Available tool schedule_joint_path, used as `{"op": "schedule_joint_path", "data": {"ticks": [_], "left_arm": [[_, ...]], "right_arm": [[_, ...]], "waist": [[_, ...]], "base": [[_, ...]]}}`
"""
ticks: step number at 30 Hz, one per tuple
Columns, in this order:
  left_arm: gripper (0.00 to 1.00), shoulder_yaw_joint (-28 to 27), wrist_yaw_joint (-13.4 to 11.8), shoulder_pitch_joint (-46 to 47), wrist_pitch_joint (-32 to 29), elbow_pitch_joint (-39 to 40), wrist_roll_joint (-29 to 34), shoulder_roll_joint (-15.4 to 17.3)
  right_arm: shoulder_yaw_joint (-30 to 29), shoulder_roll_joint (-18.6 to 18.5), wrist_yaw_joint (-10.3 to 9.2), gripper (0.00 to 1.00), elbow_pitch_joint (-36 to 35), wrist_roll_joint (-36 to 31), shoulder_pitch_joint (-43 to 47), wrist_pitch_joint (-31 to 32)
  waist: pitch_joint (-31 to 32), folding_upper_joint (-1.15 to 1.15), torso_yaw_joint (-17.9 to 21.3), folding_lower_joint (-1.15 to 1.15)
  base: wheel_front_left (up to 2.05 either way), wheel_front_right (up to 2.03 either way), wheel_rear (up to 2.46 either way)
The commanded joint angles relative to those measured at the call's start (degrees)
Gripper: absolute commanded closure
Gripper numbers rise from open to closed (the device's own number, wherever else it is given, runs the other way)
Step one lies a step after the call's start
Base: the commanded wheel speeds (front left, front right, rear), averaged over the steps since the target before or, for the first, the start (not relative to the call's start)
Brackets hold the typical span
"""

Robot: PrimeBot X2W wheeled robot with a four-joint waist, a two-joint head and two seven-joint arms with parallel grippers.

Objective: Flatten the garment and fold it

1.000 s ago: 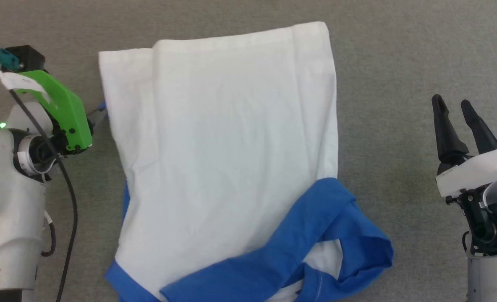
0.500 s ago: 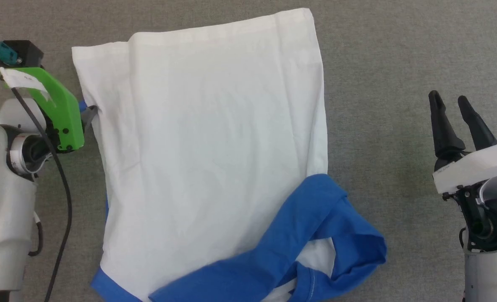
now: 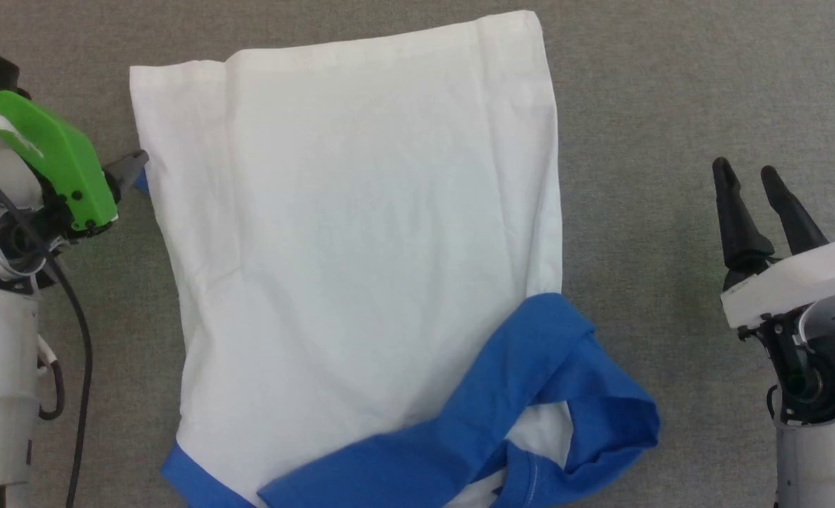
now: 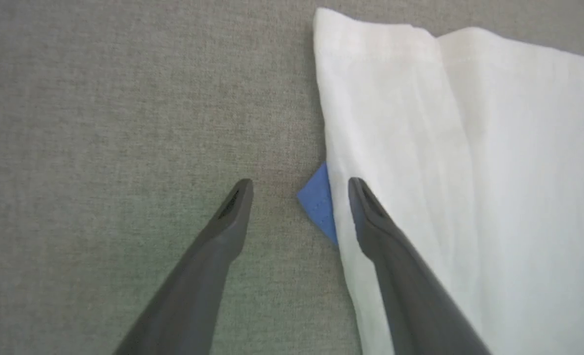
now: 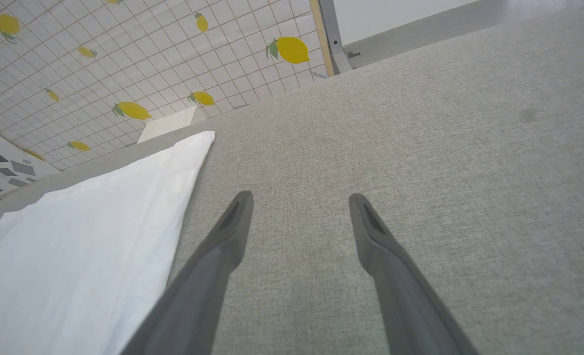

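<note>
Thin white T-shirt w/ bright blue sleeves (image 3: 354,247) lies spread mid grey cloth-covered table (image 3: 671,85), body mostly flat. Left to do, I judge: near-right blue sleeve (image 3: 530,381) is bunched and the cross folds aren't made yet. Count: 1 shirt, 2 grippers. Left gripper (image 4: 299,183) has fingers open, straddling blue corner (image 4: 316,202) at shirt's edge. Right gripper (image 3: 745,169) is open, empty, well apart.
</note>
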State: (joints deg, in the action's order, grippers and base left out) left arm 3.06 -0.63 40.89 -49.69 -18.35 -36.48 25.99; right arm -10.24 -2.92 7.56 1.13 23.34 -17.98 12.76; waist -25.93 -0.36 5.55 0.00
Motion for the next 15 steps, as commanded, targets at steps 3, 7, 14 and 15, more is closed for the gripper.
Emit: {"op": "schedule_joint_path", "data": {"ticks": [3, 7, 14, 15], "left_arm": [[0.00, -0.3, -0.7, -0.4, -0.3, 1.0, -0.1, 0.8], [0.00, 0.0, -0.8, -1.4, -0.6, 1.0, 0.0, 1.1], [0.00, 1.7, -0.8, -2.3, -1.0, 0.7, 1.0, 1.0], [0.00, 1.8, -0.8, -2.4, -1.1, 0.6, 1.0, 1.0]], "right_arm": [[0.1, 0.0, -0.08, 0.00, 0.3, -0.2, -1.0, 0.1], [0.3, 0.0, -0.08, 0.00, 0.3, -0.2, -1.2, 0.3], [0.2, 0.0, -0.08, 0.00, 0.0, -0.2, -1.1, 0.6], [0.1, 0.0, -0.08, 0.00, 0.0, -0.2, -1.1, 0.6]], "waist": [[0.2, 0.36, -0.4, 0.00], [0.1, 0.36, -0.5, 0.00], [-0.3, 0.36, 0.1, 0.00], [-0.4, 0.36, 0.2, 0.00]], "base": [[0.00, 0.00, 0.00], [0.00, 0.00, 0.00], [0.00, 0.00, 0.00], [0.00, 0.00, 0.00]]}}
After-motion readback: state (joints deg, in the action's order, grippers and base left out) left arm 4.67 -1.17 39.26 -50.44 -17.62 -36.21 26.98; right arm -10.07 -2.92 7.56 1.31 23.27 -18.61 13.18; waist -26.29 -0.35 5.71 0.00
